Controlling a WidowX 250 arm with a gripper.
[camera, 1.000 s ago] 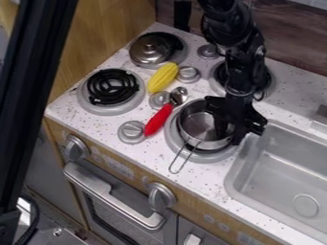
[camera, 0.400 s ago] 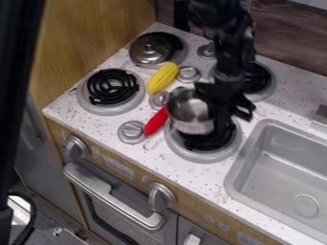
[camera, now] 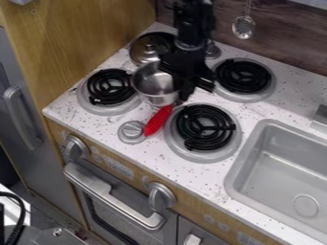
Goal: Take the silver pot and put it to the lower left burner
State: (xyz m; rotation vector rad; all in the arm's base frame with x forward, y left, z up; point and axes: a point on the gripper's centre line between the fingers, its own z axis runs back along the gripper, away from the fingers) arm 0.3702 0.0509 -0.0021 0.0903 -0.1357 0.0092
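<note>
Glossy black, bulky arm segments (camera: 193,24).

Speckled stovetop (camera: 287,93) bears a red-handled utensil (camera: 157,121) and, seemingly, a lid (camera: 147,47).

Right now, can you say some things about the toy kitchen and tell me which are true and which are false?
1. The gripper is holding the silver pot. True.
2. The pot is sitting in the sink. False: it is held up over the stove top.
3. The red handle lies beside the lower right burner. True.
4. The lid is on the pot. False: the lid rests on the upper left burner.
5. A metal utensil hangs by the back wall. True.
</note>
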